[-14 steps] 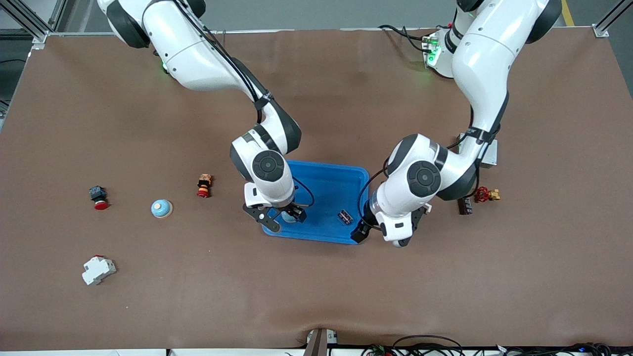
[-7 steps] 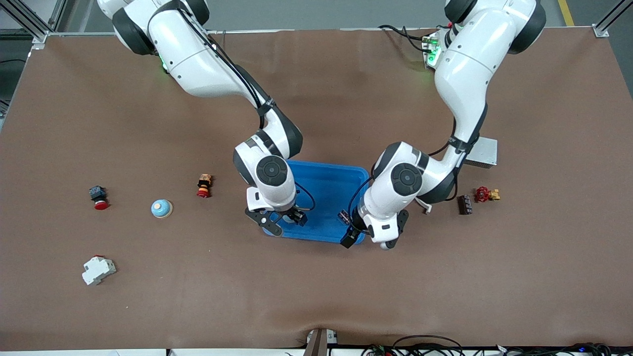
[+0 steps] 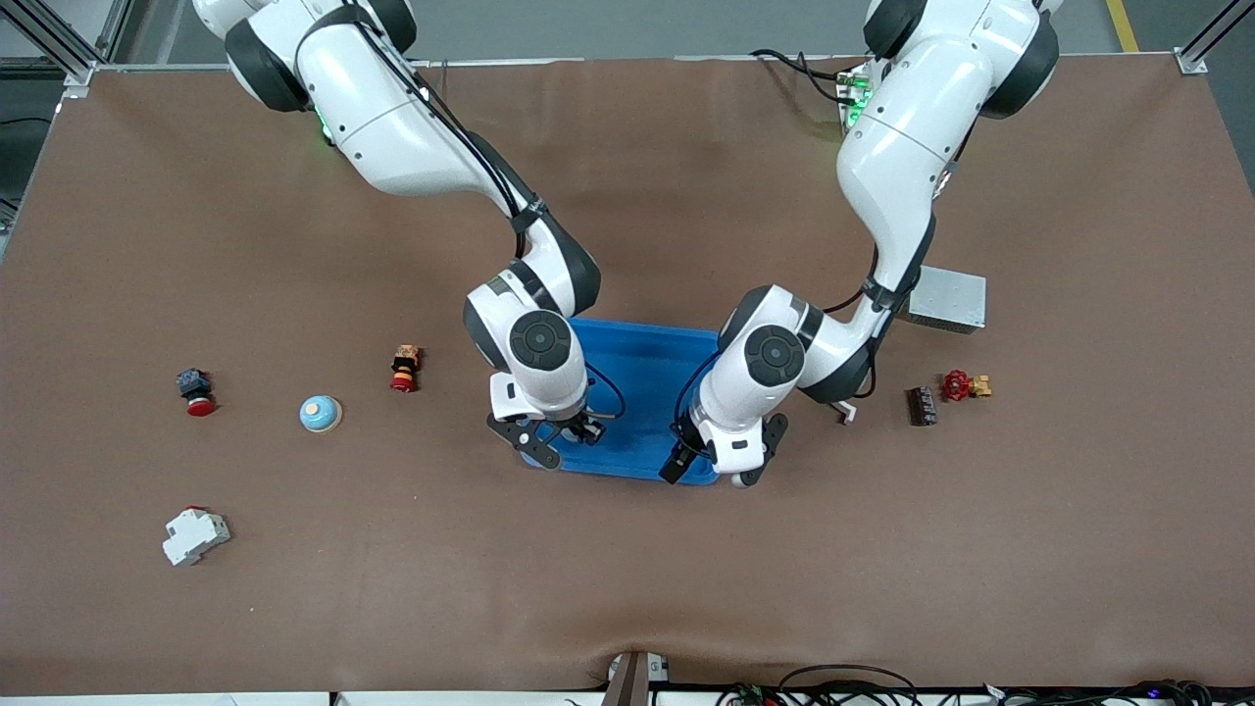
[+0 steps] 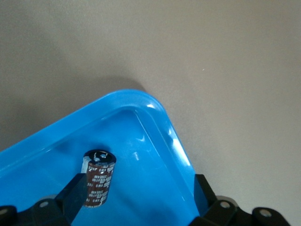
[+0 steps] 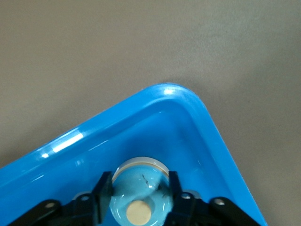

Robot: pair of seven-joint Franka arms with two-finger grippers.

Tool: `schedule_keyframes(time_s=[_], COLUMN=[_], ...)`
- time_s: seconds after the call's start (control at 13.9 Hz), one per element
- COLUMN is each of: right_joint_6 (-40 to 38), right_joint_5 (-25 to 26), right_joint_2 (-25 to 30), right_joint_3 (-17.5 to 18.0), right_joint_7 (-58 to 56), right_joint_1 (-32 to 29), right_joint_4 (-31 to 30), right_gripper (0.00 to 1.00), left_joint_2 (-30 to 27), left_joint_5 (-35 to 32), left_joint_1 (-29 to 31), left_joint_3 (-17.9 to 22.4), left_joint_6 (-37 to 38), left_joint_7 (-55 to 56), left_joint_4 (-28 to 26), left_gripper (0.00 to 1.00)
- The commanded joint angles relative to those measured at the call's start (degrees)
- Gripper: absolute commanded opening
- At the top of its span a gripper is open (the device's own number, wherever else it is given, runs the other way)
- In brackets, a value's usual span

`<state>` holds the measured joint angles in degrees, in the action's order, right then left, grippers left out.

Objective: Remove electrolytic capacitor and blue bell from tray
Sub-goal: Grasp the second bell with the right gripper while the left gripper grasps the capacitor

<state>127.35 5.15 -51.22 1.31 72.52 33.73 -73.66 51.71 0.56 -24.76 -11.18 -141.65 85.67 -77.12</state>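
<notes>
A blue tray (image 3: pixel 642 355) lies mid-table. My right gripper (image 3: pixel 567 431) is low in the tray's corner nearest the front camera at the right arm's end. In the right wrist view it (image 5: pixel 139 190) is shut on a light blue bell (image 5: pixel 141 195) with a tan button. My left gripper (image 3: pixel 686 453) is over the tray's near corner at the left arm's end. In the left wrist view it (image 4: pixel 139 197) is open wide, and a brown capacitor (image 4: pixel 99 179) rests on the tray floor (image 4: pixel 141 188) beside one finger (image 4: pixel 75 194), not gripped.
A second blue bell (image 3: pixel 321 413), a red push button (image 3: pixel 196 390), an orange-red button (image 3: pixel 404 368) and a white breaker (image 3: pixel 195 535) lie toward the right arm's end. A dark terminal block (image 3: pixel 921 405), a red valve (image 3: pixel 964 385) and a grey metal box (image 3: pixel 947 299) lie toward the left arm's end.
My left arm has swung toward the right arm's end, bringing its open gripper from beside the tray's corner to over the capacitor. My right gripper has barely moved with the bell.
</notes>
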Motion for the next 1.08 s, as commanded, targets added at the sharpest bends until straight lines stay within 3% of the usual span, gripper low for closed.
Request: schedule_keyframes(time_s=[0.0,0.5,0.58,0.65,0.72,0.86,1.01], right_joint_6=[-0.17,-0.26,-0.26,-0.26,-0.26,-0.17,0.09], right_joint_5=[1.18,0.82,0.82,1.0,1.0,0.83,1.0], right_joint_2=[-1.08,-0.73,-0.81,-0.82,-0.73,-0.73,-0.73], right_joint_3=[-0.43,-0.34,-0.26,-0.34,-0.34,-0.26,-0.26], right_joint_7=[1.13,1.57,1.49,1.57,1.49,1.66,1.75], right_joint_1=[0.73,0.73,0.73,0.73,0.73,0.9,1.78], right_joint_4=[1.85,1.85,1.85,1.76,1.76,1.76,1.76], right_gripper=[0.0,0.0,0.1,0.49,0.81,1.0,1.0], left_joint_2=[-0.2,-0.47,-0.47,-0.47,-0.47,-0.38,-0.29], left_joint_5=[-1.97,-2.23,-2.23,-2.23,-2.23,-2.14,-2.06], left_joint_1=[-0.9,-0.81,-0.9,-0.9,-0.99,-1.34,-1.43], left_joint_3=[0.81,0.72,0.72,0.72,0.63,0.63,0.54], left_joint_6=[1.63,9.11,9.11,9.11,9.11,9.11,9.11], left_joint_7=[1.34,1.34,1.34,1.69,2.04,2.05,2.48], left_joint_4=[-0.75,-0.75,-0.75,-0.75,-0.57,-0.48,-0.48], left_gripper=[1.0,1.0,1.0,1.0,1.0,1.0,1.0])
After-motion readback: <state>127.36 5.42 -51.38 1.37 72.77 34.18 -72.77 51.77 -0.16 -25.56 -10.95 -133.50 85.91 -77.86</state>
